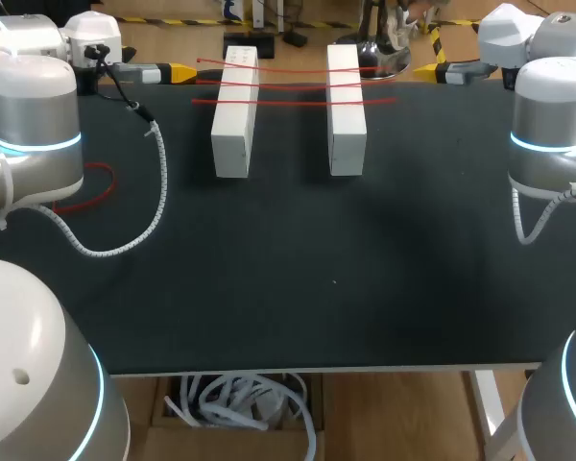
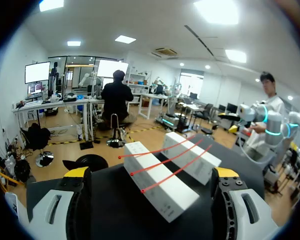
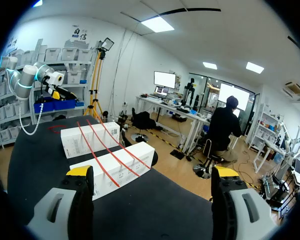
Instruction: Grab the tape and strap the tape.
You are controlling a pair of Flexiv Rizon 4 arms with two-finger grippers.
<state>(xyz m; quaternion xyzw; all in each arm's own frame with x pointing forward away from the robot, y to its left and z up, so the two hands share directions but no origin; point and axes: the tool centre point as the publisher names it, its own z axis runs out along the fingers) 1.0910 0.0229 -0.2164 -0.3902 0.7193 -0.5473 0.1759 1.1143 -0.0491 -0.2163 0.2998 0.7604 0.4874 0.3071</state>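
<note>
Left gripper (image 1: 176, 72) sits up at the table's 10 o'clock corner, pointing in toward the middle. Its fingers (image 2: 76, 200) are spread wide with nothing between them. Across at 2 o'clock, the right gripper (image 1: 428, 70) faces it, and its fingers (image 3: 79, 200) are just as wide apart, also empty-handed. Neither gripper touches anything.

Between the two, at the table's 12 o'clock, stand two long white blocks, the left one (image 1: 235, 125) and the right one (image 1: 347, 115). They lie side by side and parallel with a gap between them. Three red tape strips (image 1: 293, 87) lie across both tops, bridging the gap, with their ends poking out past the outer sides of the blocks. From the left wrist, the blocks and strips (image 2: 162, 161) sit straight ahead of the open fingers. From the right wrist, the strips (image 3: 107, 150) are ahead and a little off to one side.

Out at 9 o'clock, a red loop (image 1: 94, 184) lies on the black table (image 1: 288, 288), partly hidden behind the left arm. A white coiled cable (image 1: 158, 192) hangs from that arm beside it.
</note>
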